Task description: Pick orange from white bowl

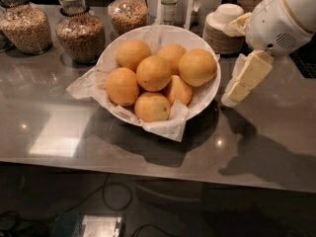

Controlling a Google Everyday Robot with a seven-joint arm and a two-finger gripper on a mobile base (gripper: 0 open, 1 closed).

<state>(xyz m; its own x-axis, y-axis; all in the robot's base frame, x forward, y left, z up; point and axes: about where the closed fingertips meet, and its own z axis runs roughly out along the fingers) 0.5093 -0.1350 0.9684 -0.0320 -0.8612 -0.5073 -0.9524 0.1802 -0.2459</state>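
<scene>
We see the orange (197,67) at the right of the pile in the white bowl (123,39), touching its neighbours; the bowl stands on the grey surface (276,132); our gripper (236,94) hangs just beside the bowl's right rim, angled down-left; it stands wide open; grain jars (80,33) stand behind.

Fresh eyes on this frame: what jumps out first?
The white bowl in the middle of the counter, paper-lined and heaped with oranges. The largest orange sits on its right side. Next comes the gripper, hanging just right of the bowl's rim. Grain-filled glass jars line the back left.
</scene>
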